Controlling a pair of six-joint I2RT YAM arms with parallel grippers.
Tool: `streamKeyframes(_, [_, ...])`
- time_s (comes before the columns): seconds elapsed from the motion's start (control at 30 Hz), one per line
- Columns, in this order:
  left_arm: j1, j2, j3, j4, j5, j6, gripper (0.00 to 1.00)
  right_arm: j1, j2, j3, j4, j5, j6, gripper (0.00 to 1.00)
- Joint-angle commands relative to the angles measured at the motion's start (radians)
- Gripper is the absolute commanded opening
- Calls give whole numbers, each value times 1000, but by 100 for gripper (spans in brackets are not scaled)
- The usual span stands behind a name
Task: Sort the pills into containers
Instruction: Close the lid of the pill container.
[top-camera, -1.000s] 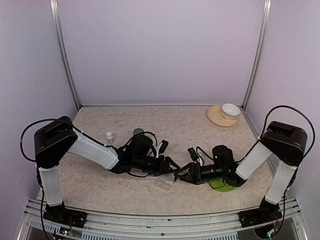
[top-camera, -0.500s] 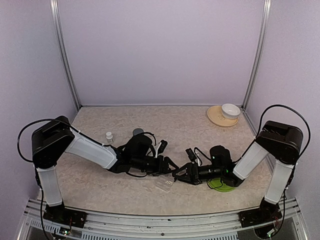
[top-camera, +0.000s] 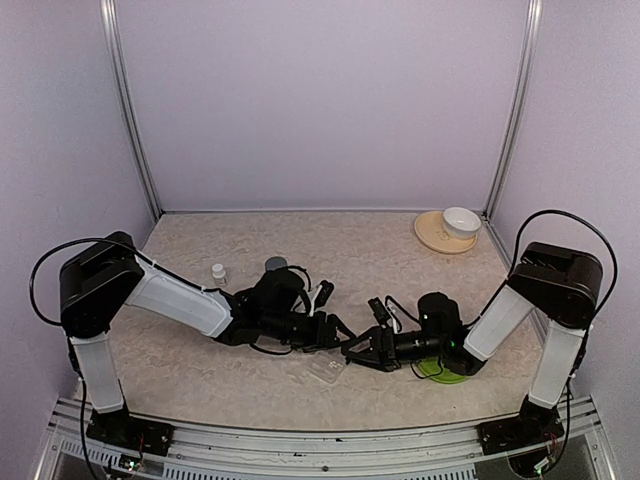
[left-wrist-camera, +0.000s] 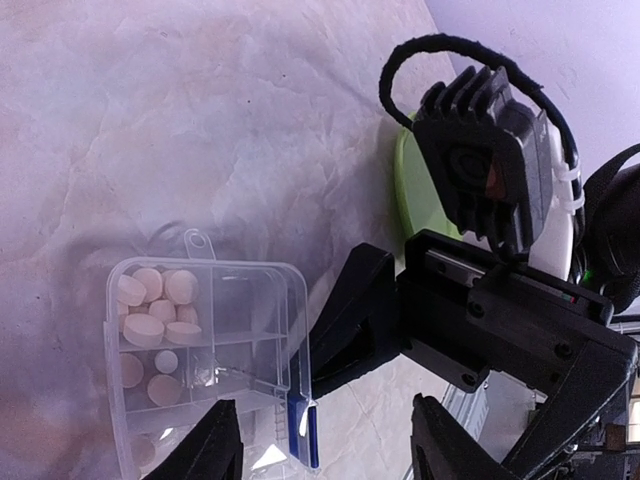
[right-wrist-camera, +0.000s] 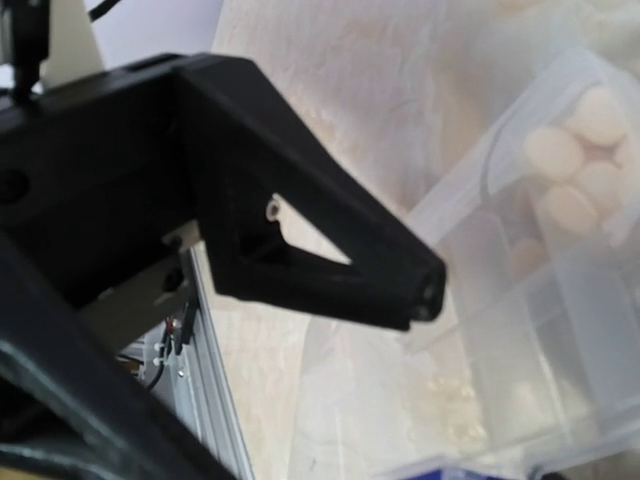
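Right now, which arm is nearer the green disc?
Right. The right arm's wrist sits over the green disc; the left gripper is to its left, by the pill organiser.

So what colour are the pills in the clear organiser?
Pale cream pills; the left wrist view shows them best.

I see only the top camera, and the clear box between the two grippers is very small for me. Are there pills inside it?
Observer: Yes. The left wrist view shows pale round pills in several compartments of the pill organiser.
Operator: Does the box have any clasp?
Observer: A blue clasp sits on the edge facing the right arm. In that view it shows between the open fingers of the left gripper.
Operator: How near is the right gripper?
Observer: One finger of the open right gripper points at that same edge, very close. I cannot tell whether it touches.
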Motion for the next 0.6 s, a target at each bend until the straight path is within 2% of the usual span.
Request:
streamKeyframes(0.0, [-20,-16,14,-40,-4,26,57,7,-23,-9,47,1,17,88])
streamKeyframes(0.57, [-23,3,29,-55,-11,32,57,6,-88,-26,14,4,13,89])
